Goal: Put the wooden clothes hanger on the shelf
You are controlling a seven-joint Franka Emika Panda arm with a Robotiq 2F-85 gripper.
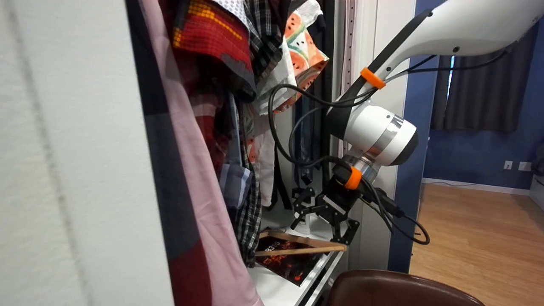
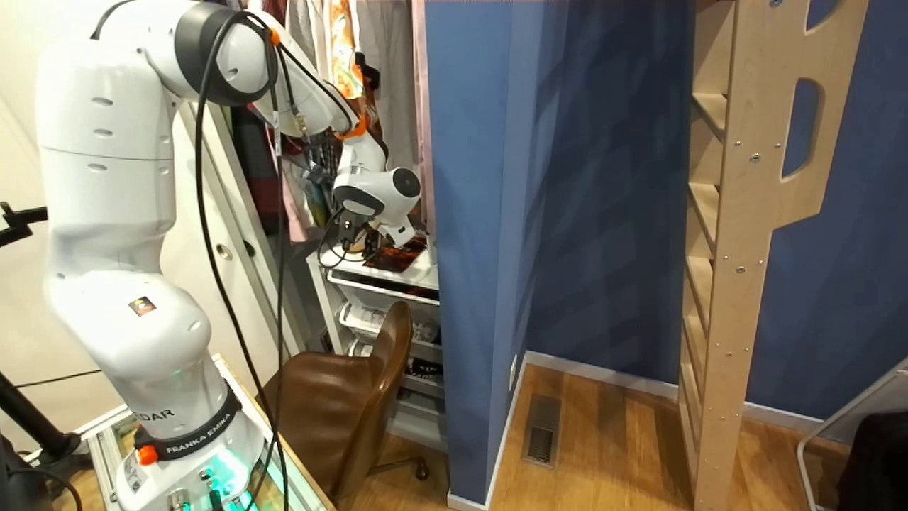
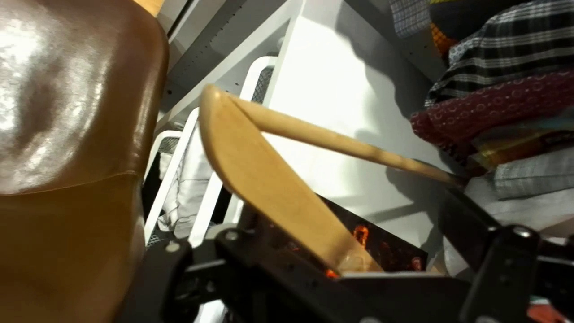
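Note:
The wooden clothes hanger (image 1: 297, 251) lies over a dark booklet on the white shelf (image 1: 272, 278). In the wrist view the hanger (image 3: 264, 175) crosses the picture, its rounded end jutting past the front edge of the shelf (image 3: 327, 76). Just above it, my gripper (image 1: 318, 234) points down with its fingers spread wide and nothing held between them. One finger (image 1: 350, 231) is close to the hanger's near end; whether they touch I cannot tell. In the wrist view the gripper's dark linkage hides the rest of the hanger.
A red-and-black booklet (image 1: 293, 272) lies beneath the hanger. Shirts (image 1: 250, 199) hang low over the shelf's back side. A brown leather chair (image 2: 340, 397) stands in front, near white wire drawers (image 2: 365, 316). A blue wall (image 2: 468, 248) borders the closet.

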